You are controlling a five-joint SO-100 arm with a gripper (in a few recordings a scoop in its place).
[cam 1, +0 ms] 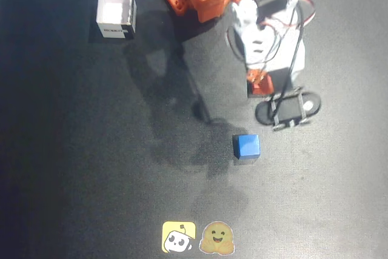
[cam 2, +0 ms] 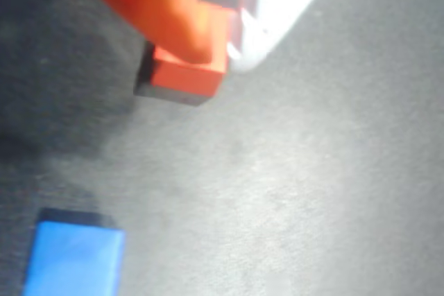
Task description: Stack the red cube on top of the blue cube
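End effector: the end effector is above the red cube, with an orange finger and a white finger; in the overhead view the end effector sits toward the right part of the far half of the counter.
Red cube: small, red-orange, matte, plain faces, no writing; in the overhead view the red cube shows as a small patch under the arm's white body, mostly hidden by it. It rests on the counter.
Hard to make out: the wrist view is blurred; the fingers are cut off at its top edge and the finger edges are soft.
Blue cube: the blue cube stands apart from the red one, nearer the near edge, around the middle of the counter; bright blue, plain faces, nothing on top. In the wrist view the blue cube is cut off by the bottom edge.
White box: an open white box near the far left corner, with a dark label on its side; the printing is too small to read.
Stickers: a yellow sticker with a cartoon robot and a smiling-face sticker at the near edge; no readable text.
Arm: orange and white arm at the far edge, with black and red cables.
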